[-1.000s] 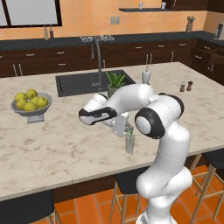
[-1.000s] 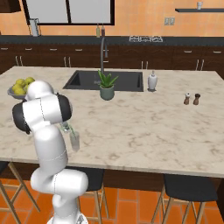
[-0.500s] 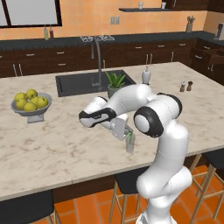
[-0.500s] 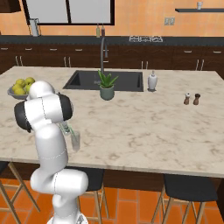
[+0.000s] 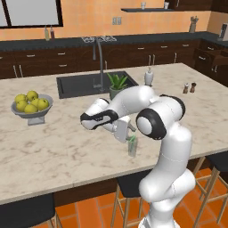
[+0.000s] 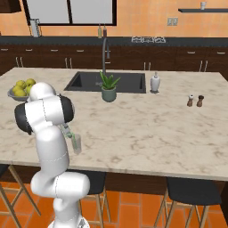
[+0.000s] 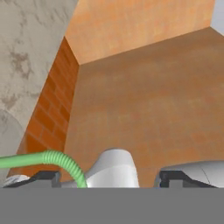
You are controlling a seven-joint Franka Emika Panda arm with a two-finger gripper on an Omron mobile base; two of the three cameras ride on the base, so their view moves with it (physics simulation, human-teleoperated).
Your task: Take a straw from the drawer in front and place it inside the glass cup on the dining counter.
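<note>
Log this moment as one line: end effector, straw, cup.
end effector: open, just above cup | straw: in glass cup, top leaning out | cup: upright on dining counter near front edge

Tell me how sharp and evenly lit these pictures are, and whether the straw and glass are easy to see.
Left base view: flat, even light, soft blur; the glass is faint, the straw a thin green line. Right base view: similar, with the glass nearly transparent on the counter. Hand view: tilted, with the straw large, close and bent.

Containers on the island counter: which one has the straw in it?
The clear glass cup near the counter's front edge, right under the gripper; the green straw sticks out of it. The white bottle by the sink holds none.
</note>
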